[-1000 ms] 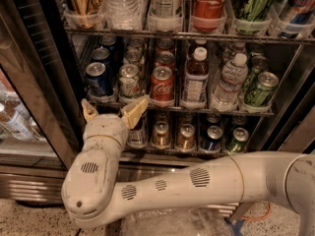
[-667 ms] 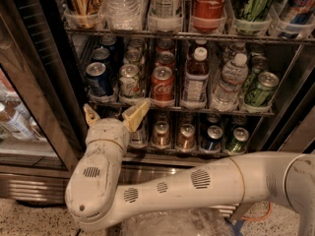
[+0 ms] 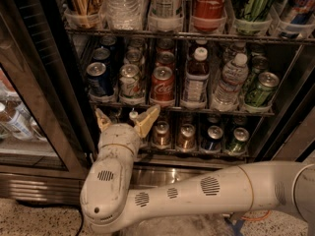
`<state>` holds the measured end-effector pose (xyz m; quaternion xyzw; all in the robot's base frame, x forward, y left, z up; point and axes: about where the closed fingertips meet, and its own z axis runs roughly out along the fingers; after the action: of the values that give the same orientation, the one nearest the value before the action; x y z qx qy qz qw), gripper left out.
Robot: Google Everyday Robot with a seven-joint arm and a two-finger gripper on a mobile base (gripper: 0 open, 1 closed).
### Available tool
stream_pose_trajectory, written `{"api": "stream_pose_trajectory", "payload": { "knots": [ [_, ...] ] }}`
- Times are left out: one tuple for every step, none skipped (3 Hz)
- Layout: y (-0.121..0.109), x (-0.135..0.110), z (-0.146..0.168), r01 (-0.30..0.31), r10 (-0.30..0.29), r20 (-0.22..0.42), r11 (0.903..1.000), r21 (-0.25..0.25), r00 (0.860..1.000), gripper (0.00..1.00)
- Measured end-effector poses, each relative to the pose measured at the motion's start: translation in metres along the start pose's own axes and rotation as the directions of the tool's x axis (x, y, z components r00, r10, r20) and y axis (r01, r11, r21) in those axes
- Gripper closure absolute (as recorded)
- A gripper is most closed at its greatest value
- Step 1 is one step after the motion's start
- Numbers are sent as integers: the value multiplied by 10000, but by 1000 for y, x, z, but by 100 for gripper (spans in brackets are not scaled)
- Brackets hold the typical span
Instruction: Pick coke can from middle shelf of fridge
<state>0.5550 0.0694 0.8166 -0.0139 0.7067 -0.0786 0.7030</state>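
- Two tan fingers [image 3: 147, 120] of the tool [image 3: 124, 120] stand spread wide apart and grip nothing, so the tool is open.
- The tool sits in front of the fridge [image 3: 162, 172], left of centre. Its fingertips point upward, just under the front edge of the middle shelf [image 3: 194, 109].
- The white arm [image 3: 197, 195] reaches in from the lower right, bends at a rounded joint at the bottom left and rises to the tool.
- The coke can [image 3: 162, 85] stands upright at the front of its lane on the middle shelf, third lane from the left, its silver top and pull tab showing.
- The can lies above and to the right of the tool. The right fingertip ends just below the can's lane, and the shelf edge runs between them, so tool and can do not touch.
- More red cans line up behind it in the same lane.
- Just left of it stands a silver can [image 3: 129, 81], and beyond that a blue can [image 3: 100, 78].
- To its right come a juice bottle [image 3: 197, 80], a water bottle [image 3: 230, 82] and a green can [image 3: 261, 89].
- On the rack above, a tall Coke container [image 3: 210, 4] stands slightly right of the can.
- Below the middle shelf, a row of cans [image 3: 187, 135] stands to the right of the tool.
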Motion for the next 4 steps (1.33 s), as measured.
{"api": "stream_pose_trajectory", "payload": {
  "knots": [
    [14,-2,1,640,-636,105,9965,-536,9979,0],
    [20,-2,1,905,-896,152,9932,-737,9959,0],
    [24,-3,1,1174,-1159,217,9889,-908,9930,13],
    [24,-3,1,1183,-1168,218,9888,-913,9929,27]
  ]
}}
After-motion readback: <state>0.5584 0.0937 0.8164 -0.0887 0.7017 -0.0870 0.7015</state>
